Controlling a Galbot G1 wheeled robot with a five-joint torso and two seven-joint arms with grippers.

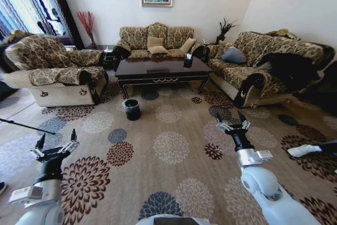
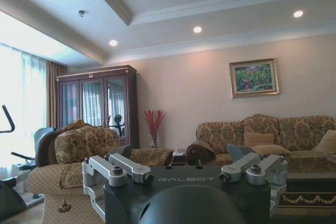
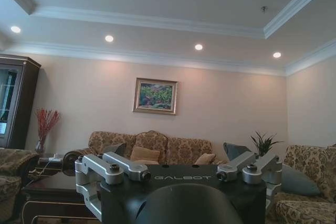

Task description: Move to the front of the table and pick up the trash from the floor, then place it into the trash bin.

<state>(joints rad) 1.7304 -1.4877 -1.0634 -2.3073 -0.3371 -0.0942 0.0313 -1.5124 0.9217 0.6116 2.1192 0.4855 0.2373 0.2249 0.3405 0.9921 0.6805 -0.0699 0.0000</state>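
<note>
The table, long, low and dark glossy brown, stands across the room in front of the back sofa; its gold-scrolled apron appears in the left wrist view and one end in the right wrist view. The trash bin, small and black with a whitish liner, sits on the carpet just before the table's left front leg. Trash on the floor is too small to make out from here. My left gripper and right gripper are held high over the carpet, both open and holding nothing.
A patterned armchair stands at the left, a sofa behind the table, another sofa at the right. Floral carpet stretches between me and the table. A thin black rod juts in from the left, a white object from the right.
</note>
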